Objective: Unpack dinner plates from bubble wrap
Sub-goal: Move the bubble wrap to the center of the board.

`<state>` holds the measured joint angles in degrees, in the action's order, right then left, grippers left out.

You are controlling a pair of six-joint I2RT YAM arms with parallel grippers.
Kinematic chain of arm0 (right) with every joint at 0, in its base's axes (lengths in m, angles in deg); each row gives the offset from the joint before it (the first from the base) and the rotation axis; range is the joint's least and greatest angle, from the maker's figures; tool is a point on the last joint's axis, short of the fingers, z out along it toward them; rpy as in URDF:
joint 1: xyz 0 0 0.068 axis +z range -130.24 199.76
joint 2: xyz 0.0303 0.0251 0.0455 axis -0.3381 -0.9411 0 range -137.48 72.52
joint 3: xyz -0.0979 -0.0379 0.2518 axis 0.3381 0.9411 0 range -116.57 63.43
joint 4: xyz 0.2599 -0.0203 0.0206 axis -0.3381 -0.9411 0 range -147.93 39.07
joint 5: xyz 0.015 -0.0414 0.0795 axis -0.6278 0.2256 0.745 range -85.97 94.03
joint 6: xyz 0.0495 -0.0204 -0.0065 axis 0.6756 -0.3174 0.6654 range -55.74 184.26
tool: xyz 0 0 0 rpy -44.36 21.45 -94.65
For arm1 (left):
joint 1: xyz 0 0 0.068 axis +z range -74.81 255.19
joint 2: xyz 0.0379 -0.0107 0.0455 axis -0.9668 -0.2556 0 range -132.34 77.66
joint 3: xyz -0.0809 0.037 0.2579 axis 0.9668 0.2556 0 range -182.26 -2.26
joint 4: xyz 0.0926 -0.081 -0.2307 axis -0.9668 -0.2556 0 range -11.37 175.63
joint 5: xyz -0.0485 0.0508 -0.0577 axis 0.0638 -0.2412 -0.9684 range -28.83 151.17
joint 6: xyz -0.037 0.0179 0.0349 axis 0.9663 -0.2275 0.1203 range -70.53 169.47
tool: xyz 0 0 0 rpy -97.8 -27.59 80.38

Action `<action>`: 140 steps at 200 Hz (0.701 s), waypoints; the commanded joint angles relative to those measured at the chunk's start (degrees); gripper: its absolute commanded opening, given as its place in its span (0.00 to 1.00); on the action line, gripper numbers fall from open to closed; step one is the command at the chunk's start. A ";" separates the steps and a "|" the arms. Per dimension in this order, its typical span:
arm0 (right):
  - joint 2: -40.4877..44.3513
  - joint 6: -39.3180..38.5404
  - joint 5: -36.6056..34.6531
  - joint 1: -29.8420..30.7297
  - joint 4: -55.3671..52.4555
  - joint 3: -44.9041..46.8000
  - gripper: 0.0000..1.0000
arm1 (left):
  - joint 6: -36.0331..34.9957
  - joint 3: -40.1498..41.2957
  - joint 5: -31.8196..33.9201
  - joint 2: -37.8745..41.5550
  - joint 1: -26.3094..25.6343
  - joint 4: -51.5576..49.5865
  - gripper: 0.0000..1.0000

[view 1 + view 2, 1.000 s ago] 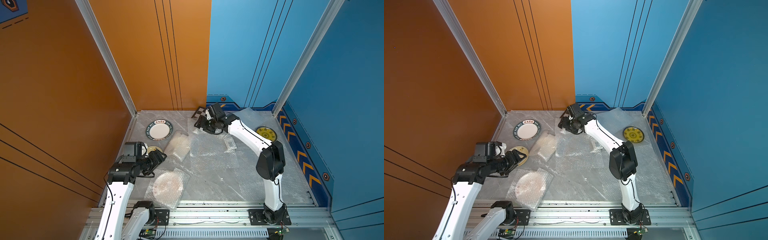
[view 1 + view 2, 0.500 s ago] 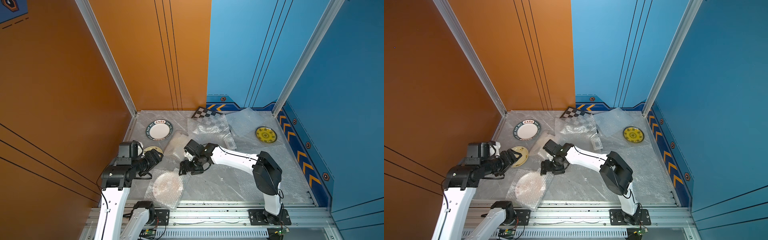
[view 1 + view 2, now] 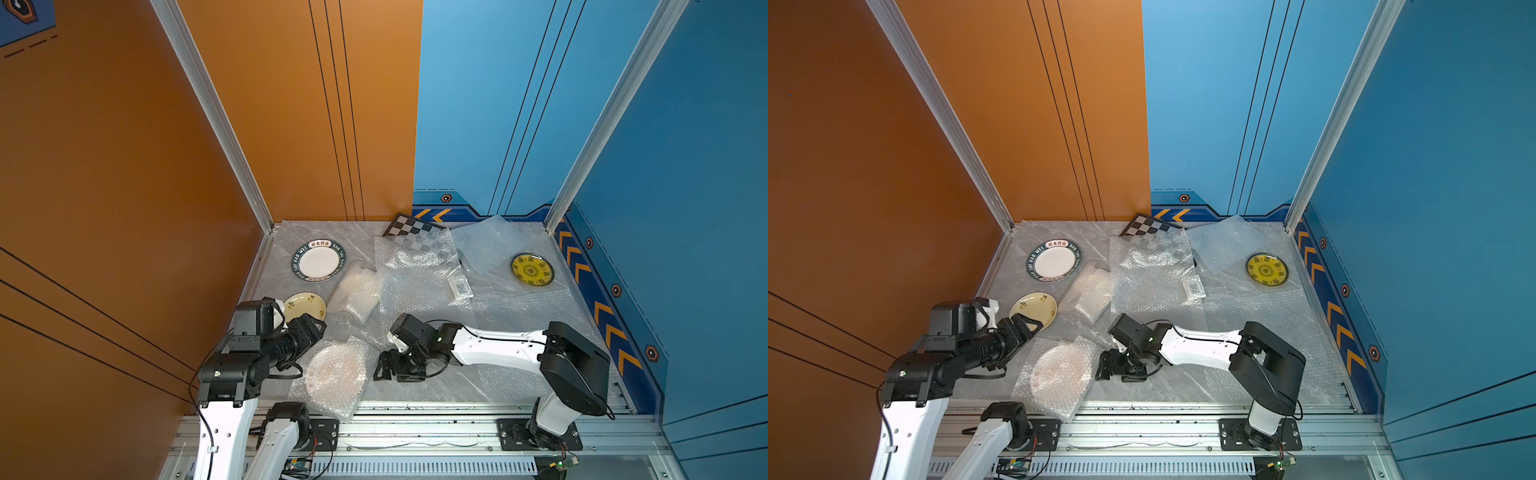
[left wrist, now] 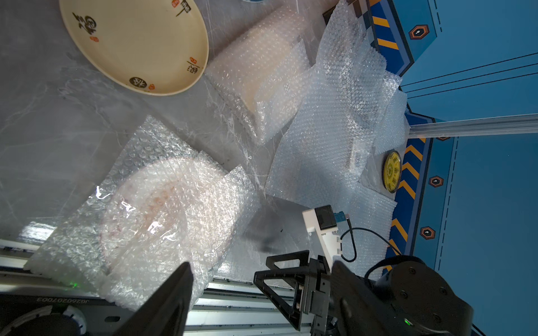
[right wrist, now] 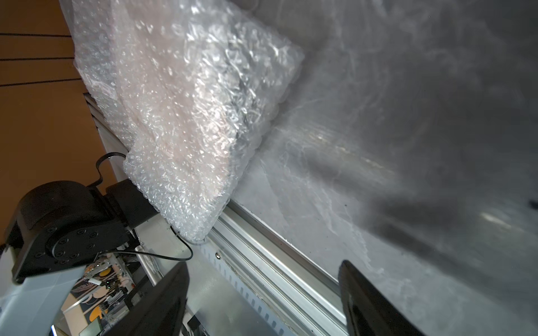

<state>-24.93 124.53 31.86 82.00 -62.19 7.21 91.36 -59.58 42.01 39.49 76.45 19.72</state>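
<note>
dinner plate [image 3: 334, 370] inside bubble wrap [image 3: 328, 404], left tool [image 3: 316, 327] and right tool [image 3: 392, 370] both agape, empty

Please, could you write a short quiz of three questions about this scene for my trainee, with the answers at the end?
1. How many plates lie bare, free of bubble wrap, on the table?
2. True or false: the yellow plate is wrapped up.
3. The right hand is: A) open and empty; B) shut on bubble wrap; C) gripping the checkerboard.
Key: 1) three: the yellow plate, the green-lettered plate and the cream plate. 2) false. 3) A.
</note>
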 commanded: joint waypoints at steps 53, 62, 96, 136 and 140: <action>-5.89 11.34 -2.63 2.47 21.99 3.96 0.81 | -0.08 -1.36 -4.67 -0.35 0.59 -1.46 0.76; -7.30 11.12 -2.68 2.94 21.51 2.51 0.81 | -0.05 -1.31 -4.87 -0.05 0.59 -1.65 0.76; -11.66 10.16 -3.86 3.17 20.21 -1.25 0.79 | -1.21 -1.31 -4.65 -0.09 0.67 -2.73 0.76; -14.39 13.73 -6.15 2.34 25.75 -0.48 0.70 | -1.88 -3.97 -4.49 -0.50 0.65 -3.06 0.77; -14.50 13.57 -6.46 2.36 25.41 -0.82 0.69 | -1.98 -3.97 -4.49 -0.50 0.68 -3.08 0.77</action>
<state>-36.89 136.51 29.65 84.73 -36.95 6.49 90.86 -62.27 38.43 39.03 76.69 18.10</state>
